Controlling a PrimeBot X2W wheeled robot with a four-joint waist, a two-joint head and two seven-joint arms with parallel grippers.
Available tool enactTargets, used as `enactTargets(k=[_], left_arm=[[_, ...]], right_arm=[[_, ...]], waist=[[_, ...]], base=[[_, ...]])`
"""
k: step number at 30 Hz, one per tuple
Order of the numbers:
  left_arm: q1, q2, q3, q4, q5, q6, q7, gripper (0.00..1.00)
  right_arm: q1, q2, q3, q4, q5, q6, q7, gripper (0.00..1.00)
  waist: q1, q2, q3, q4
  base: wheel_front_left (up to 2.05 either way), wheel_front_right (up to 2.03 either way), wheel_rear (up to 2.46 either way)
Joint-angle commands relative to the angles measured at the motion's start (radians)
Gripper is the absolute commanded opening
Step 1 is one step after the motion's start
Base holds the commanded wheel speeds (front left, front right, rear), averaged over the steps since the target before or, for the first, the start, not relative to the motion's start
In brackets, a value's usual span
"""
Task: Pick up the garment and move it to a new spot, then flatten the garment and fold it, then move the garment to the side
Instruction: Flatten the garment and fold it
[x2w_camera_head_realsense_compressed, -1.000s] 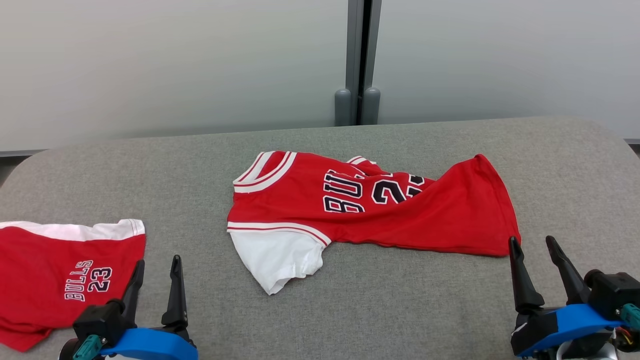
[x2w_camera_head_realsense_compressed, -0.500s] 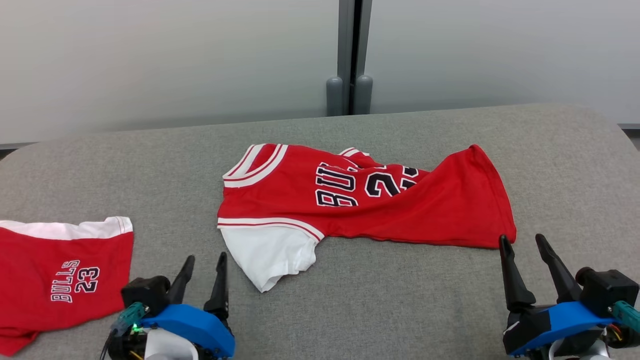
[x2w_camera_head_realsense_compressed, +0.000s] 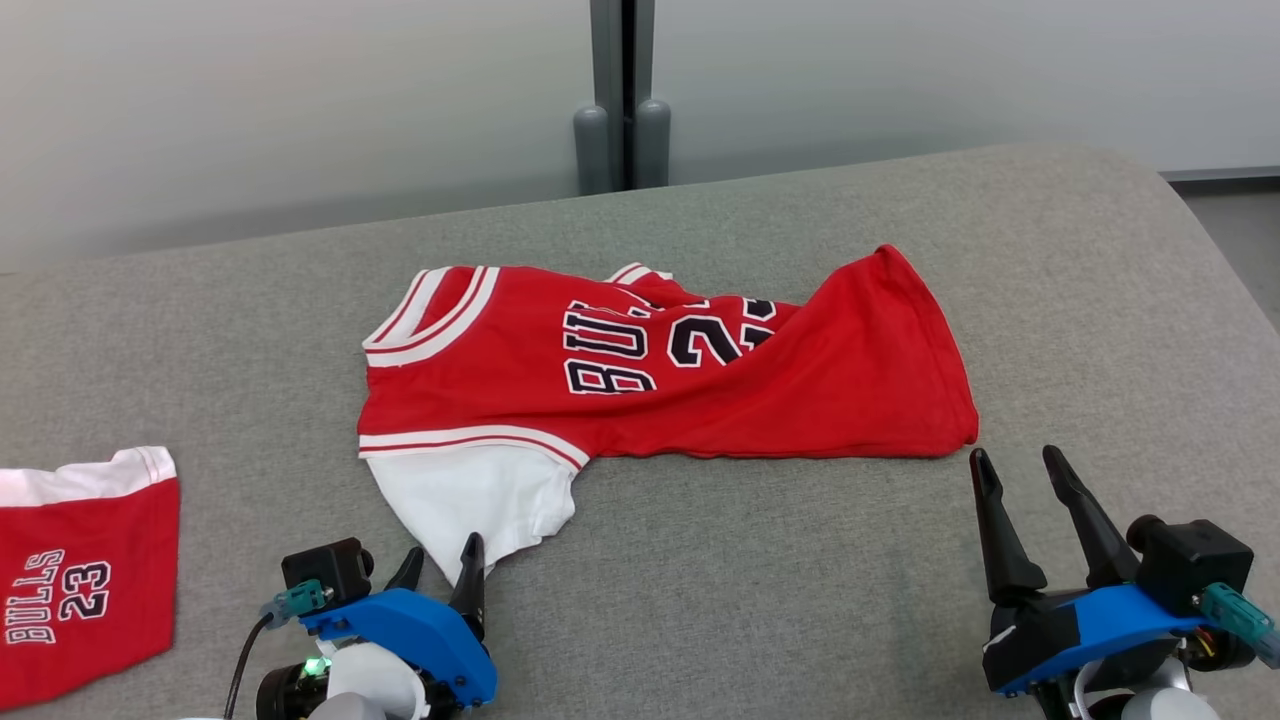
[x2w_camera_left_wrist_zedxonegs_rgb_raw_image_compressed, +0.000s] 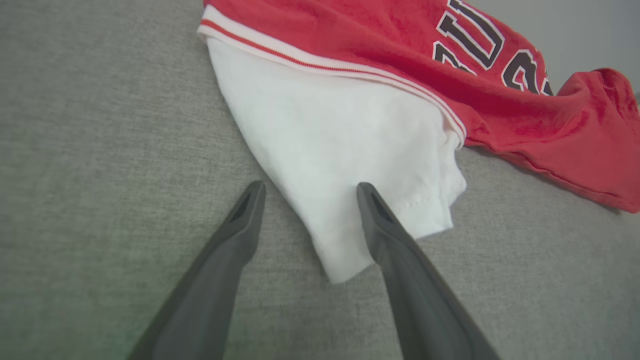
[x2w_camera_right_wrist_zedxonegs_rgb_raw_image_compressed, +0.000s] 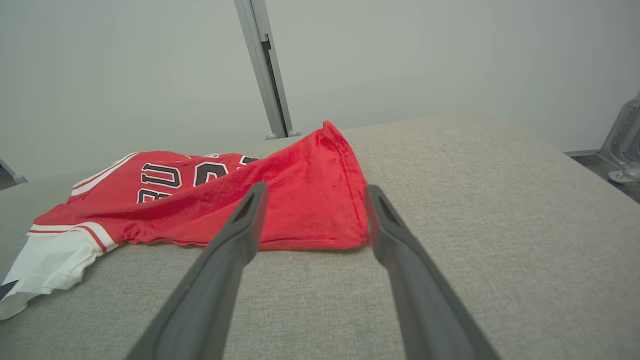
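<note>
On coarse grey fabric (x2w_camera_head_realsense_compressed: 760, 580), a rumpled red jersey (x2w_camera_head_realsense_compressed: 760, 400), white sleeve (x2w_camera_head_realsense_compressed: 470, 500) tapering

Head camera: we looked from high behind the arms, forward and down over the grey table (x2w_camera_head_realsense_compressed: 800, 600) to the wall (x2w_camera_head_realsense_compressed: 300, 100) and its post (x2w_camera_head_realsense_compressed: 620, 100); we stood far enough back to hold the whole jersey (x2w_camera_head_realsense_compressed: 700, 400), the left gripper (x2w_camera_head_realsense_compressed: 443, 560) and the right gripper (x2w_camera_head_realsense_compressed: 1014, 455).
Left wrist camera: we looked along the left gripper (x2w_camera_left_wrist_zedxonegs_rgb_raw_image_compressed: 310, 187), steeply down, very near the white sleeve (x2w_camera_left_wrist_zedxonegs_rgb_raw_image_compressed: 340, 150).
Right wrist camera: we looked along the right gripper (x2w_camera_right_wrist_zedxonegs_rgb_raw_image_compressed: 315, 187), low and almost level over the table, towards the jersey's hem and the wall.
Head and left wrist shared: the white sleeve and the red cloth beside it.
Head and right wrist shared: most of the jersey, the post, the wall.
</note>
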Motion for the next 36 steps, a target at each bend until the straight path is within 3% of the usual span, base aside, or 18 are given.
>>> enactTargets(k=[1,5,6,7,8,21,28,36], left_arm=[[-0.018,-0.001,0.0,0.014,-0.009,0.013,0.009,1.0],[-0.021,-0.002,-0.003,0.045,-0.028,0.029,0.025,1.0],[-0.023,-0.003,-0.003,0.053,-0.033,0.033,0.028,0.81],[-0.024,-0.003,-0.005,0.058,-0.035,0.034,0.028,0.05],[-0.024,-0.003,-0.006,0.064,-0.037,0.035,0.031,0.0],[-0.019,0.042,0.013,-0.019,-0.026,0.057,-0.064,0.0],[-0.038,0.039,-0.002,-0.036,-0.023,0.053,-0.061,0.0],[-0.053,0.034,-0.021,-0.039,-0.023,0.044,-0.069,0.0]], right_arm=[[-0.018,0.0,0.002,0.007,0.004,0.0,-0.009,1.0],[-0.018,0.0,0.006,0.015,0.008,0.0,-0.016,1.0],[-0.018,0.0,0.006,0.018,0.01,0.0,-0.016,1.0],[-0.018,0.0,0.007,0.02,0.011,0.0,-0.017,1.0],[-0.019,0.0,0.007,0.023,0.011,0.0,-0.014,1.0],[-0.192,0.0,-0.122,0.249,-0.019,0.0,0.172,1.0],[-0.296,-0.001,-0.163,0.407,-0.061,0.0,0.185,1.0],[-0.383,-0.001,-0.182,0.551,-0.091,0.0,0.129,1.0]], waist=[[-0.0001,0.0,0.005,-0.009],[-0.0001,0.0,0.011,-0.022],[-0.0001,0.0,0.012,-0.024],[-0.0001,0.0,0.012,-0.026],[-0.0001,0.0,0.013,-0.027],[-0.0001,0.0,0.062,0.028],[-0.0001,0.0,0.088,0.063],[-0.0001,0.0,0.103,0.082]], base=[[0.0,0.0,0.0],[0.0,0.0,0.0],[0.0,0.0,0.0],[0.0,0.0,0.0],[0.0,0.0,0.0],[0.0,0.0,0.0],[0.0,0.0,0.0],[0.0,0.0,0.0]])
